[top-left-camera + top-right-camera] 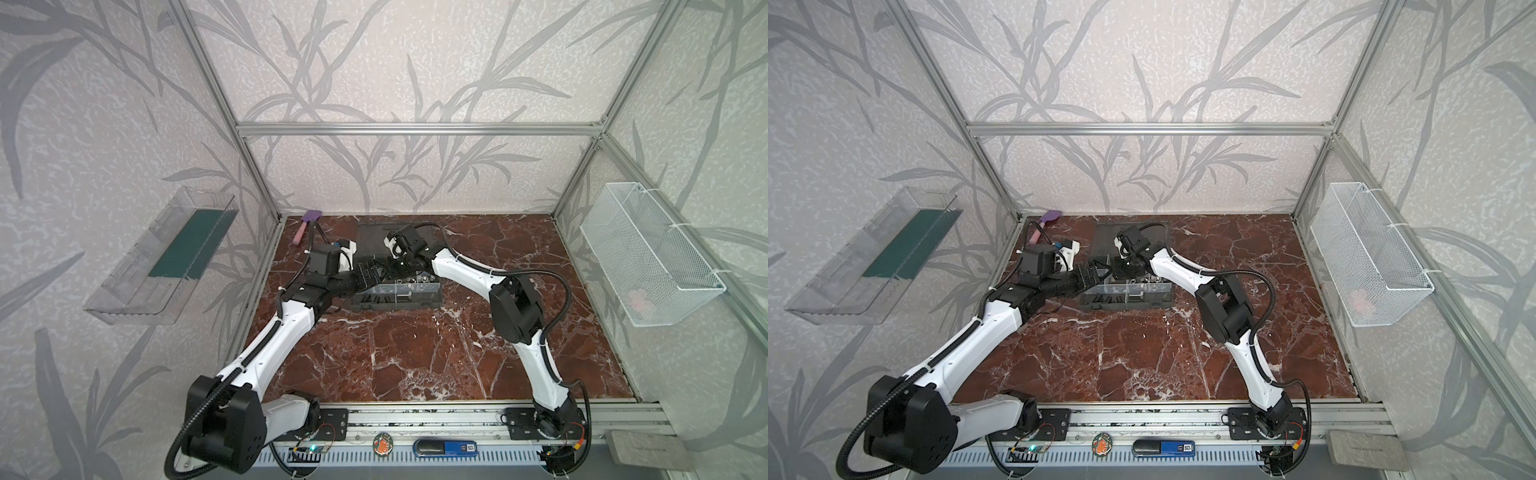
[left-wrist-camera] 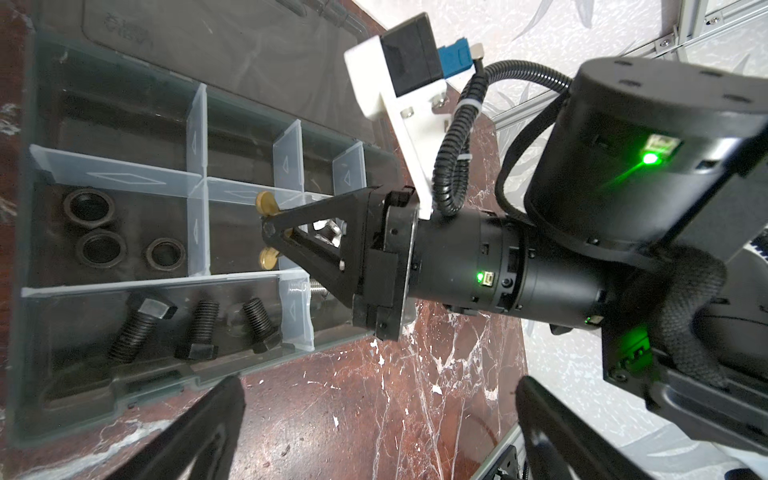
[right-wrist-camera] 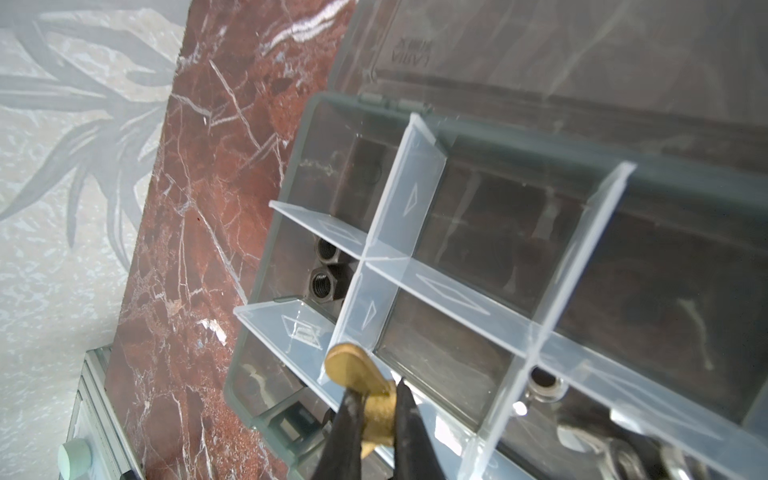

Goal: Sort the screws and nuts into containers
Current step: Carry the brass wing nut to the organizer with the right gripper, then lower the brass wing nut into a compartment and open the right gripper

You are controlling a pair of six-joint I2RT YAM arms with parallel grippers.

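The dark grey organizer case [image 1: 395, 301] [image 1: 1125, 303] lies open at the table's back middle. In the left wrist view its containers [image 2: 25, 249] hold black screws [image 2: 137, 328], black rings [image 2: 102, 247] and a silver nut [image 2: 328, 232]. In the right wrist view one container holds black hex nuts [image 3: 326, 282]. My right gripper [image 3: 376, 399] [image 2: 270, 226] is shut on a brass wing nut [image 3: 357, 374] [image 2: 266, 203], just above the clear dividers. My left gripper [image 2: 374, 415] [image 1: 368, 276] stands open over the case, holding nothing.
The case's lid [image 1: 374, 237] lies flat behind it. A purple spatula [image 1: 305, 228] rests at the back left corner. A clear tray with a green base [image 1: 178, 253] hangs on the left wall and a white mesh basket [image 1: 648, 266] on the right wall.
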